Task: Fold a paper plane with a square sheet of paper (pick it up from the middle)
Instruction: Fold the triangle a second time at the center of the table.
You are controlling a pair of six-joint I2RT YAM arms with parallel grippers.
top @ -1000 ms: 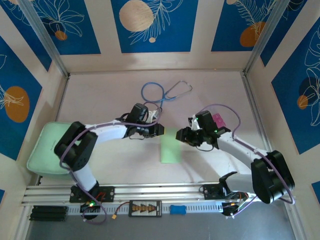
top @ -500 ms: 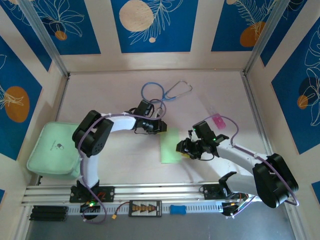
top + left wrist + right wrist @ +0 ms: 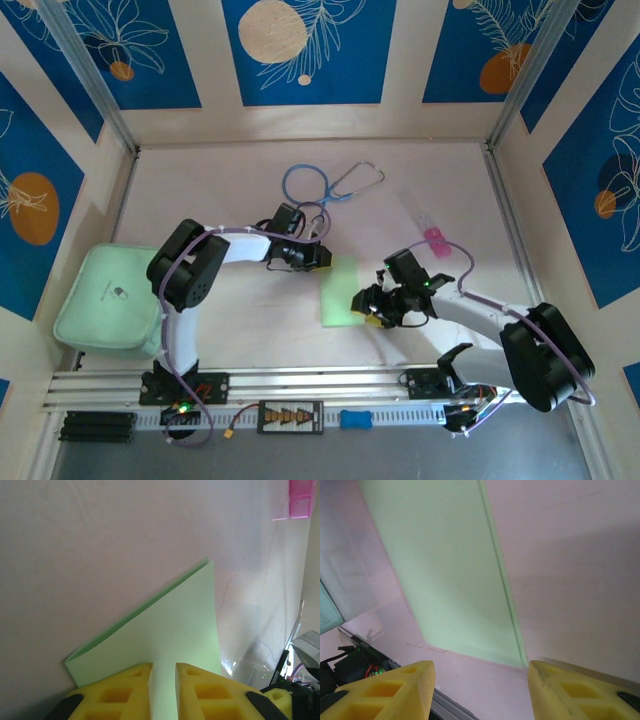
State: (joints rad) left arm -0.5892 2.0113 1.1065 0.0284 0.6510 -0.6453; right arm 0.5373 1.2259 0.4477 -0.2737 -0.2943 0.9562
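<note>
Paper point(image 3: 338, 292) lies mid-surface, folded in half into a narrow double-layered strip running away from the arm bases. In the left wrist view the paper point(image 3: 170, 625) shows its two layers slightly parted along one edge, so the crease is not yet pressed flat. It looks thin and very light. I judge it limp, easy to crumple, and likely to slide on the smooth surface point(image 3: 220, 200) under any sideways push. Taking it from above needs one layer or an edge lifted first. The springy open edge, or the middle of a long side, looks like the best place to hold it.

The left gripper point(image 3: 322, 257) is at the strip's far left corner. Its jaws point(image 3: 162, 667) are nearly together with only a slim slit between them, and green shows through. Whether they pinch the paper or merely press on it, I cannot tell.

The right gripper point(image 3: 362, 302) is low at the near right edge. Its jaws point(image 3: 480, 667) are spread wide, empty, just short of the paper point(image 3: 445, 570).

Further out lie a stethoscope point(image 3: 325, 185), a pink item point(image 3: 437, 240) and a mint pad point(image 3: 100, 300), all well apart from the paper.
</note>
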